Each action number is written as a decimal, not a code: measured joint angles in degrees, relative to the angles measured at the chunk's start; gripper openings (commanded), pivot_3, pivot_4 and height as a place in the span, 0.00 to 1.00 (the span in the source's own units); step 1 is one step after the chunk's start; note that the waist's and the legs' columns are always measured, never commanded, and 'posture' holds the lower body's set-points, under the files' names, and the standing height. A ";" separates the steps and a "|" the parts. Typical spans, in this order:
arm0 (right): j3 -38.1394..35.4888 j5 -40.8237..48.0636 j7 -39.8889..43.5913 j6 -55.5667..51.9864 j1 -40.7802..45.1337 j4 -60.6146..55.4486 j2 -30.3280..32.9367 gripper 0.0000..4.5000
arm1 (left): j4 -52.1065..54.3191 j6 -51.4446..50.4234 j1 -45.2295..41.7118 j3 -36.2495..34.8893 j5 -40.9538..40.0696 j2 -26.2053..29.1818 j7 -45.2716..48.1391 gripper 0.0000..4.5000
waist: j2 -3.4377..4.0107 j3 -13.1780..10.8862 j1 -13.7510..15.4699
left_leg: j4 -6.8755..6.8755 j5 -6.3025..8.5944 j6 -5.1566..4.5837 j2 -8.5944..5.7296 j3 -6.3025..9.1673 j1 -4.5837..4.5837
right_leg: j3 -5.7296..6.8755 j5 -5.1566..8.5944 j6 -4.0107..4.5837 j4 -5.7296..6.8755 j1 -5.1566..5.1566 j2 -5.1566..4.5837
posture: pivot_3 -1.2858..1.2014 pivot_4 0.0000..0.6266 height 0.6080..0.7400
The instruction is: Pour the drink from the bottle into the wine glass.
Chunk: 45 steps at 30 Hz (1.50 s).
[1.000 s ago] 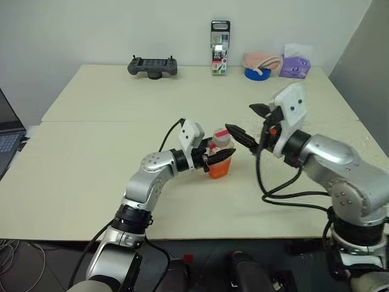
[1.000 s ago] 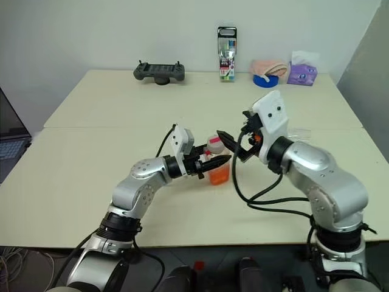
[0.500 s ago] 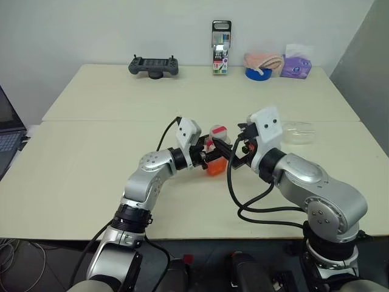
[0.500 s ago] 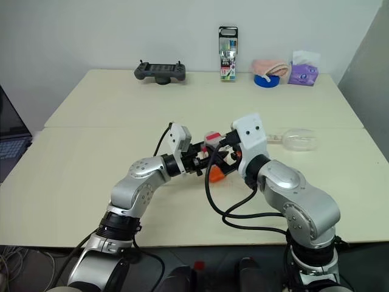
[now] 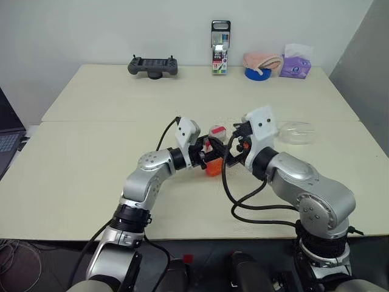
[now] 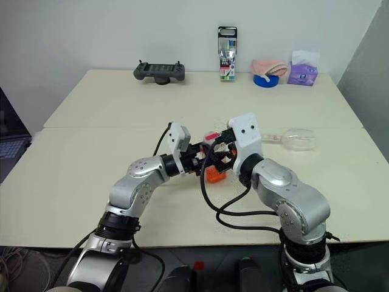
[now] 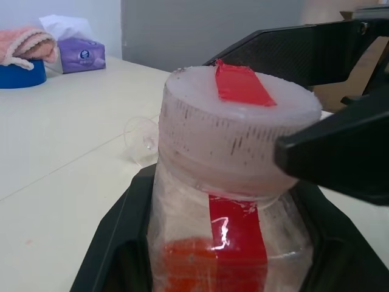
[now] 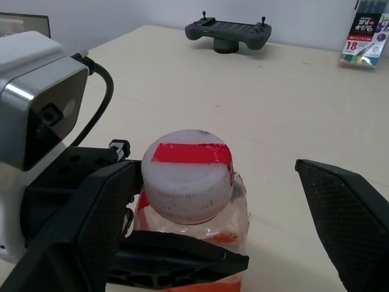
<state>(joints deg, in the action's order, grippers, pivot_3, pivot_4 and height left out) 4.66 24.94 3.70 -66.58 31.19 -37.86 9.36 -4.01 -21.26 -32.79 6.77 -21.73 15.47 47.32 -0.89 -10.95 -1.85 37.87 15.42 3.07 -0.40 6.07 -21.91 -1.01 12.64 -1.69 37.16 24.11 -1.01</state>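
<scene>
My left gripper is shut on the body of the bottle, holding it upright just over the table's middle. The bottle is clear, with a pale cap crossed by a red band. Orange-red drink fills its lower part. My right gripper is open, level with the cap, one black finger on each side and not pinching it. The wine glass lies on its side on the table to the right, behind my right arm, stem toward the bottle.
Along the table's far edge stand a black game controller, a tall marker pack, a pink cloth on a blue bowl and a purple tissue pack. A laptop sits at the left edge.
My right arm swung left and down, bringing its open fingers from beside the bottle to either side of the cap, uncovering the wine glass. The left gripper and bottle stayed put.
</scene>
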 measured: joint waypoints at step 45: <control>10.69 -1.44 74.77 44.49 22.41 49.18 23.89 0.80 | 17.98 -13.11 7.30 2.52 -3.08 2.39 -3.60 0.48 | 0.04 -0.04 0.06 | 0.05 -0.01 0.02 0.01 -0.01 0.01 | 0.01 -0.04 0.05 -0.04 -0.03 -0.02 | 0.52 0.24 1.00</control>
<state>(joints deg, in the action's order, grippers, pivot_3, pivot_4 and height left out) 15.36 23.50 78.47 -22.09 53.60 11.31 33.25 13.97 -34.37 -25.48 9.28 -24.81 17.86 43.72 -0.85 -10.99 -1.78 37.92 15.41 3.09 -0.39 6.06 -21.90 -1.00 12.60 -1.64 37.12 24.08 -1.03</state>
